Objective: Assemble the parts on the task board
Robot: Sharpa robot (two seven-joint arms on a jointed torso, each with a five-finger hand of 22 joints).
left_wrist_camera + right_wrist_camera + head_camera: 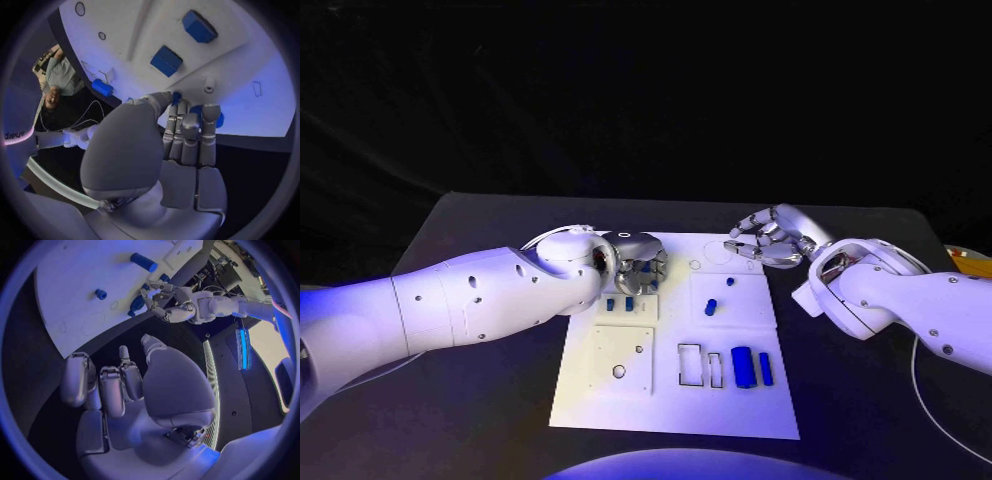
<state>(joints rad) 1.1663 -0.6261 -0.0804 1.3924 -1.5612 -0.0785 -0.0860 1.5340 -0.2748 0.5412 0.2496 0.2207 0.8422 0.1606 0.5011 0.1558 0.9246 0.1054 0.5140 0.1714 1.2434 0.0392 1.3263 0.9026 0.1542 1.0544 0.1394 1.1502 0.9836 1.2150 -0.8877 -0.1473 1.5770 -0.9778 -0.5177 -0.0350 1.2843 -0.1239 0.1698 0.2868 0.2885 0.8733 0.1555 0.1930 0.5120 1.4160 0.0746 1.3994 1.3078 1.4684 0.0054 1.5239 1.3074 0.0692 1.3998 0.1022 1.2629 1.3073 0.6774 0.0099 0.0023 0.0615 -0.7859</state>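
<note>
White arms, silver hands.
The left arm point(473, 300) showed small dark screw holes; a thin white cable looped above the left hand point(635, 262).

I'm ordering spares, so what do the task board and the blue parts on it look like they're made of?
Task board: probably rigid plastic or painted sheet, matte white, flat with clean cut-outs. Blue parts: likely moulded or printed plastic, even colour, low sheen.

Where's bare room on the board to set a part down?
Free: the task board strip along its near edge, below the two blue bars. Crowded: the far left corner under the left hand, and near the right hand.
</note>
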